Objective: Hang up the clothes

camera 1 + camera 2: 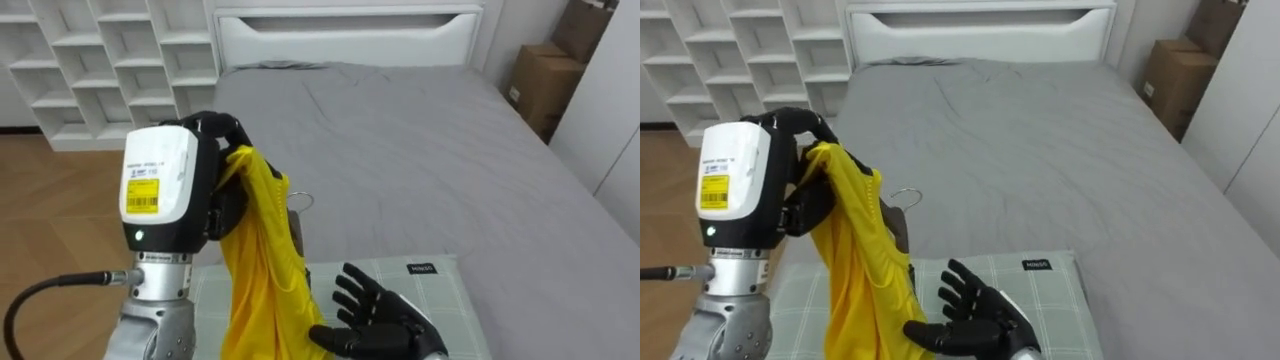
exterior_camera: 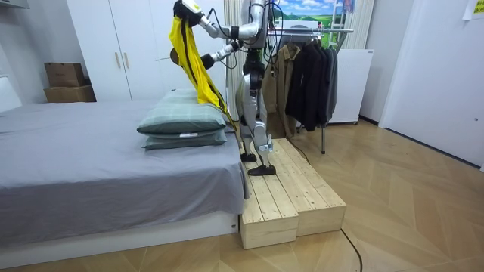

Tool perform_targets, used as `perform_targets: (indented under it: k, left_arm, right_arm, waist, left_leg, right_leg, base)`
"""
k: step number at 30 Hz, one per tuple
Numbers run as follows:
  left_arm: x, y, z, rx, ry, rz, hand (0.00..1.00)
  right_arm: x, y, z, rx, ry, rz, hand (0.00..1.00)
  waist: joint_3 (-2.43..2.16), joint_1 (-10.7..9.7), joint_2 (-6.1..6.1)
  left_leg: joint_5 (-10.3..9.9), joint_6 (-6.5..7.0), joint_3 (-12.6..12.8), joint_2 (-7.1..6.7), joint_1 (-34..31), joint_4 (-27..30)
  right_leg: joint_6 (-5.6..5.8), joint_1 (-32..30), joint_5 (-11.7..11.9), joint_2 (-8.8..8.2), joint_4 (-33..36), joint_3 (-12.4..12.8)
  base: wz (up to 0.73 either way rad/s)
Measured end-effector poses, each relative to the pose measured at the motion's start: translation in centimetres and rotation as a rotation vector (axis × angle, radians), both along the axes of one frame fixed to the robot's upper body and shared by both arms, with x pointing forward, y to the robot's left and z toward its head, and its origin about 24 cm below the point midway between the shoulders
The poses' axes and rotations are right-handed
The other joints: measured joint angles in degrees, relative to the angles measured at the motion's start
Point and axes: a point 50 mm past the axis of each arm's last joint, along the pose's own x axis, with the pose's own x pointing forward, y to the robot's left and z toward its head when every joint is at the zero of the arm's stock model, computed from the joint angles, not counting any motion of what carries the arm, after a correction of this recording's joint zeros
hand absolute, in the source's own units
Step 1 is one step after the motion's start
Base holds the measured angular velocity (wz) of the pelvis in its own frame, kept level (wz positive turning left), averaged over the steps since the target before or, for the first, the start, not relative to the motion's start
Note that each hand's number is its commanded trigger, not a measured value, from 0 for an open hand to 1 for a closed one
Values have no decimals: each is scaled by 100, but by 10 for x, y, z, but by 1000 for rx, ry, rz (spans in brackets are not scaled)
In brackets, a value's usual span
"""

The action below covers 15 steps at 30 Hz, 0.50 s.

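Note:
A yellow garment (image 1: 262,262) (image 1: 861,262) (image 2: 193,64) hangs from my raised left hand (image 1: 222,135) (image 1: 798,130) (image 2: 182,9), whose fingers are curled round its top. A metal hanger hook (image 1: 299,201) (image 1: 904,198) shows just behind the cloth. My right hand (image 1: 378,318) (image 1: 975,315) (image 2: 208,60) is lower and to the right of the garment, palm facing left, fingers spread, holding nothing. In the room view I stand on a wooden platform (image 2: 291,200) at the bed's end, facing the bed.
A grey bed (image 1: 420,150) with a white headboard (image 1: 345,30) stretches ahead. Green checked pillows (image 1: 430,300) (image 2: 181,125) lie under my hands. White shelves (image 1: 100,60) stand left, cardboard boxes (image 1: 545,85) right. A rack of dark clothes (image 2: 306,72) stands behind me.

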Motion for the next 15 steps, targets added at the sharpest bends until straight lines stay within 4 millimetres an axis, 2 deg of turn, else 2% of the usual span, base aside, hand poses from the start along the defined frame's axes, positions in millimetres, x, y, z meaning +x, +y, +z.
perform_targets:
  k: [7,11,15]
  left_arm:
    - [-6,-7,20,-17,-86,-36,100]
    - [-5,-8,25,-19,-107,-42,100]
    - [-2,-10,30,-24,-119,-46,100]
  right_arm:
    - [3,-3,0,40,19,-41,0]
    - [4,-3,0,39,17,-40,0]
    - [7,-4,1,32,14,-36,0]
  waist:
    - [0,32,1]
    - [2,43,12]
    - [27,35,71]
  left_leg:
    - [1,1,-23,0,-2,-3]
    - [1,1,-33,-1,-3,-3]
    - [1,1,-41,-4,-4,-3]
  right_leg:
    - [0,5,0,3,-16,-6]
    - [6,39,5,6,-73,-13]
    - [11,53,11,0,-85,-25]
  base:
    - [0]
    - [2]
    - [1]
